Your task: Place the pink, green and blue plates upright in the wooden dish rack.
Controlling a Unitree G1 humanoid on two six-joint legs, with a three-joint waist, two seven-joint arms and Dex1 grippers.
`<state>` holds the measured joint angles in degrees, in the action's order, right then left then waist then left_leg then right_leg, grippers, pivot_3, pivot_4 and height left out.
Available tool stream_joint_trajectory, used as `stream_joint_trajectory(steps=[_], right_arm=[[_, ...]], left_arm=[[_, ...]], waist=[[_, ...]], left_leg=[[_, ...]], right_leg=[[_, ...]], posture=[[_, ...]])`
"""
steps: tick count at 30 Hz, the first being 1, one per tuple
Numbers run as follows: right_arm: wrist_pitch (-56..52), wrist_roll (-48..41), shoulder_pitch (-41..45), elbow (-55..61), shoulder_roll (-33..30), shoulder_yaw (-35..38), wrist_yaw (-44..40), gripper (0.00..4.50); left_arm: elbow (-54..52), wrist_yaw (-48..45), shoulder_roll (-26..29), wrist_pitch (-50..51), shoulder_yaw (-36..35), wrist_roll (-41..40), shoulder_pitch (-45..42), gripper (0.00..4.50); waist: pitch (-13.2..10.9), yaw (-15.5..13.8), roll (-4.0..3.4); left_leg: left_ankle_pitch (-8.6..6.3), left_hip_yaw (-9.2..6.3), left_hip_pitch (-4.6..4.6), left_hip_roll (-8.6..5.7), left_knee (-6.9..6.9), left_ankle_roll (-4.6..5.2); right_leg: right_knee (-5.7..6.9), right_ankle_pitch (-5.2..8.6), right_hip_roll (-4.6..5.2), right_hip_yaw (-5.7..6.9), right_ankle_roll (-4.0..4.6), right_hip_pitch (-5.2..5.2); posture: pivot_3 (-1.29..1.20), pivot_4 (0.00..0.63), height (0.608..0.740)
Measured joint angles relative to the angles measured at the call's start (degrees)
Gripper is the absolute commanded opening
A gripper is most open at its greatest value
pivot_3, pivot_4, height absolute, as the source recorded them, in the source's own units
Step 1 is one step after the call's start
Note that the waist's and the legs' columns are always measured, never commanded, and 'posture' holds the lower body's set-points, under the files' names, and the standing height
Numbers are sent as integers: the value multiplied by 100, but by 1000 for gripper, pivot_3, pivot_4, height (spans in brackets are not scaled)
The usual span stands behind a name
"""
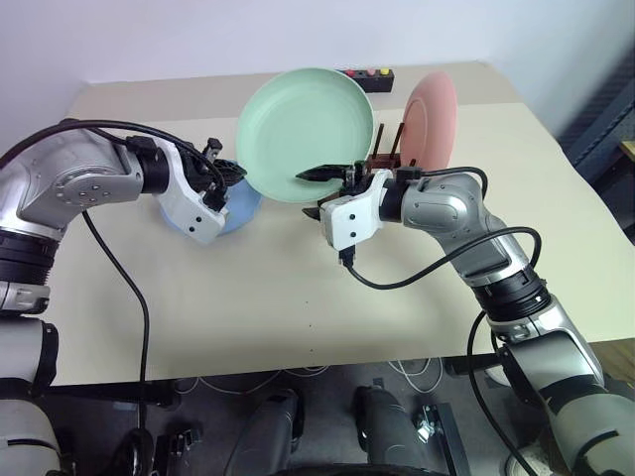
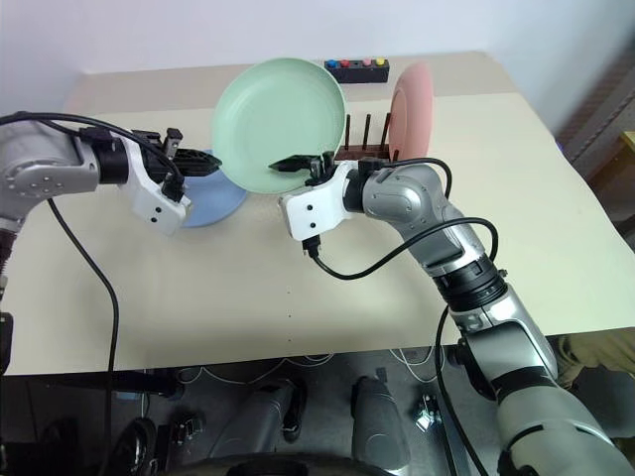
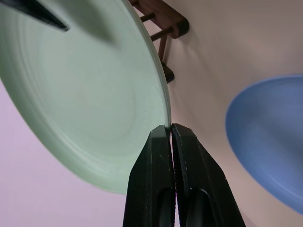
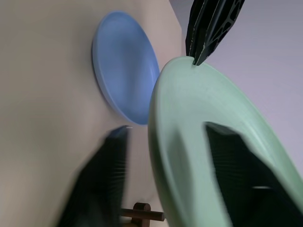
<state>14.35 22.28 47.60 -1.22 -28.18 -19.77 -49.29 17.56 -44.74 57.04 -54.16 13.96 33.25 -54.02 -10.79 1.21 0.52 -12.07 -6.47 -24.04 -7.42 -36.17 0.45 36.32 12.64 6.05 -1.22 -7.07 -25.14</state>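
- Both eye views are bright and evenly lit; the beige worktop (image 1: 248, 317) shows no glare.
- Shadows are soft and faint, lying close under the arms and cables.
- Under the worktop, the floor is dark.
- Right wrist view: the right hand's fingers (image 4: 97, 182) are blurred dark smears.
- Left wrist view: the blue plate (image 3: 265, 137) has a soft edge.

A: What's nearest the camera?
B: The green plate (image 4: 208, 142), edge-on, with the right gripper's (image 4: 182, 175) blurred fingers either side of its rim, one behind, one across its face.
A: And above?
B: The left gripper (image 4: 208, 28) pinches the plate's far edge. The blue plate (image 4: 125, 66) lies on the table (image 4: 42, 94); a rack (image 4: 142, 213) peg shows below.
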Motion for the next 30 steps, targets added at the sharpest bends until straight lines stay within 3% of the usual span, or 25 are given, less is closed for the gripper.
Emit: stream_joint_trajectory(steps=[2, 3, 12, 15, 22, 26, 30], right_arm=[[16, 49, 0, -8, -26, -34, -1, 241], [4, 122, -4, -53, -53, -112, -12, 86], [120, 238, -8, -198, -46, -126, 205, 86], [236, 292, -3, -289, -48, -125, 367, 0], [554, 436, 120, -487, -66, -122, 756, 0], [643, 355, 283, -673, -95, -14, 951, 0], [64, -648, 453, -834, 248, 631, 944, 0]], left_arm=[[-23, 18, 0, 34, -1, -1, 0, 0], [-44, 70, 1, 78, -23, -14, -11, 0], [-149, 44, 16, 257, -1, -122, 36, 0], [-270, -216, -43, 638, -18, -808, 180, 954], [-1282, -926, -568, 2607, -429, -3602, 725, 4447], [-2112, -1234, -656, 4429, -1106, -5728, 1540, 4447], [-2505, -994, -693, 6462, -1927, -7610, 2374, 4447]], waist=[[0, 4, 0], [0, 4, 1], [1, 2, 2], [1, 2, 2], [1, 4, 2], [1, 118, 2], [1, 180, 2]], left_leg=[[0, 0, 0, 2, 1, 0], [0, 0, 0, 2, 0, 0], [3, 3, 0, 4, 0, -5], [3, 2, 0, 4, 0, -5], [3, 1, 0, 6, -3, -5], [10, -2, 2, 12, 2, -18], [12, -6, 4, 30, 5, -30]], right_leg=[[0, 0, -2, 0, 0, -1], [0, 0, -3, 0, 0, -1], [1, 0, -5, -5, 1, -2], [1, 0, -6, -7, 1, -2], [4, -1, -7, -10, 1, -3], [8, -1, -11, -13, 2, -7], [10, -7, -27, -18, 14, -11]], posture=[[0, 150, 740], [0, 150, 740], [0, 150, 740], [0, 150, 740], [0, 150, 740], [0, 150, 740], [0, 150, 740]])
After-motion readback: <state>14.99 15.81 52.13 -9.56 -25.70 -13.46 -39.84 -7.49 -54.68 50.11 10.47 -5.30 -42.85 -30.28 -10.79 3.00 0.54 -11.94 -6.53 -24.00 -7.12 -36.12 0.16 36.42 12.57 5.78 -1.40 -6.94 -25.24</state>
